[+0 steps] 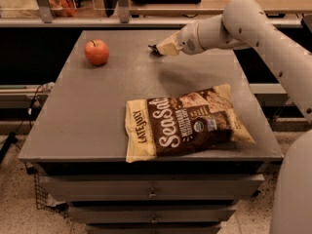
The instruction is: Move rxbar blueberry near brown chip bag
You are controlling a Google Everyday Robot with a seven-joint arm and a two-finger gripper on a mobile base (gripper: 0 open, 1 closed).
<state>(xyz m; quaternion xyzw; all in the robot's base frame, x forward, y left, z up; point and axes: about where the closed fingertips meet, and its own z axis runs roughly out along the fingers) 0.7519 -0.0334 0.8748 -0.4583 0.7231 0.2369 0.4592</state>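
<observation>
I am looking down on a flat grey tabletop (pixel 87 126) set on a cabinet of shallow drawers (pixel 152 195). Under it is a pale speckled floor (pixel 14 204). A few cables (pixel 27 118) trail down past the table's left side, and a long pale shelf (pixel 209 6) runs across the room behind the far edge. The light is warm and dim.

A red apple (pixel 96 52) stands upright near the far left corner, well apart from everything else.

The brown chip bag (pixel 185 123) lies flat on the near right part of the top. Its "Sea Salt" script faces up, and its cream end with "Late July" points toward the near left.

My arm (pixel 253 28) comes in from the right, above the far side of the table, and throws a soft shadow on the grey surface below. The gripper (pixel 160 48) sits at the far middle of the table, pointing left. A small dark shape at its very tip is the rxbar blueberry (pixel 152 47). Whether the claw is clamped on the bar or only up against it, I cannot tell. The bar is well apart from the chip bag, with bare grey surface between them.
</observation>
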